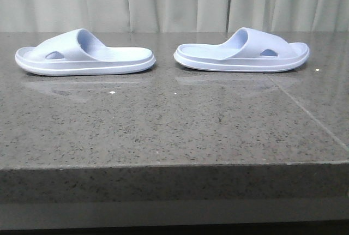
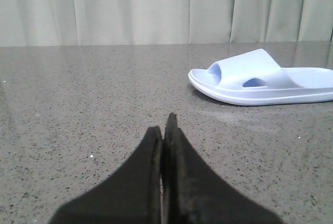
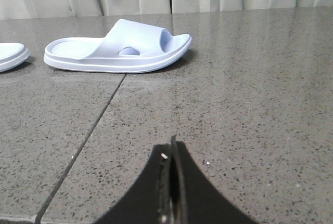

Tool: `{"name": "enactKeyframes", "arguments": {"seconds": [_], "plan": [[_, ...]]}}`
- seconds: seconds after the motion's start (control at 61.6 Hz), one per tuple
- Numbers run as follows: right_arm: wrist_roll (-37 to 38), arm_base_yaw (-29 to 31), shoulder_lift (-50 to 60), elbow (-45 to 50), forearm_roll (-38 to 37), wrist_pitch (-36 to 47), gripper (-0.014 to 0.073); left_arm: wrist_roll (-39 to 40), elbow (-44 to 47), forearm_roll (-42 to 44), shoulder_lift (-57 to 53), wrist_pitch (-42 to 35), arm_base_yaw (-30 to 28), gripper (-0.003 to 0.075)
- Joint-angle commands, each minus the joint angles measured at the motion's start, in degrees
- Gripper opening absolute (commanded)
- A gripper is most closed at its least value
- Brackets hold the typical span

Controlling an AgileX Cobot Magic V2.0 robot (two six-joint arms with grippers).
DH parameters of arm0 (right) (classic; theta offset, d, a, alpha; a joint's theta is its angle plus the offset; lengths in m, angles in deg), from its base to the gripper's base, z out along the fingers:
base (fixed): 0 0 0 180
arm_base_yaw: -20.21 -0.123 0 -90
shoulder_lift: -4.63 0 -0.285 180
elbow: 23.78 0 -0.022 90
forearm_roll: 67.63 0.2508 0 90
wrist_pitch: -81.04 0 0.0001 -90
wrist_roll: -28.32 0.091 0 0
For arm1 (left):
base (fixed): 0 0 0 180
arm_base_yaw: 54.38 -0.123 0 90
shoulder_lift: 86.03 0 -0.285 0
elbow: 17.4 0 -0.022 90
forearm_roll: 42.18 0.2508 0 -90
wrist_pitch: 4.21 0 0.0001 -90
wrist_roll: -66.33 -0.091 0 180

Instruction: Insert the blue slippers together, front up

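Two pale blue slippers lie flat on their soles on the grey stone table, heels facing each other. The left slipper (image 1: 82, 55) has its toe pointing left, and the right slipper (image 1: 242, 52) has its toe pointing right. Neither arm shows in the front view. My left gripper (image 2: 163, 125) is shut and empty, low over bare table, with the left slipper (image 2: 263, 78) well beyond it and off to one side. My right gripper (image 3: 171, 146) is also shut and empty, with the right slipper (image 3: 117, 47) far ahead of it.
The speckled table (image 1: 174, 126) has a seam line (image 1: 305, 112) running from the right slipper toward the front right. Its front edge (image 1: 174, 164) is near the camera. Pale curtains (image 1: 174, 0) hang behind the table.
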Motion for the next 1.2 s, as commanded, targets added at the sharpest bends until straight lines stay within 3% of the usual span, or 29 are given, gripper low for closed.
{"name": "enactKeyframes", "arguments": {"seconds": [0.0, 0.665, 0.86, 1.039, 1.185], "plan": [[-0.29, 0.11, 0.94, -0.17, -0.26, 4.66, -0.0106, 0.57, 0.33, -0.61, -0.91, -4.43, -0.02, -0.002], [-0.34, 0.11, 0.94, -1.41, -0.26, 5.34, -0.0107, 0.57, -0.54, -3.65, -0.91, -5.91, -0.02, -0.002], [-0.34, 0.11, 0.09, -8.89, -0.26, -3.18, -0.0107, 0.57, -9.16, -5.78, 2.0, 1.14, -0.02, -0.002], [-0.34, 0.11, -6.3, -18.38, -1.81, -10.07, -0.0107, 0.57, -19.29, -5.78, 14.13, 11.76, -0.02, -0.002], [-0.34, 0.11, -12.43, -22.77, -3.35, -11.57, -0.0107, 0.57, -23.08, -7.04, 22.34, 10.51, -0.02, -0.002]]}}
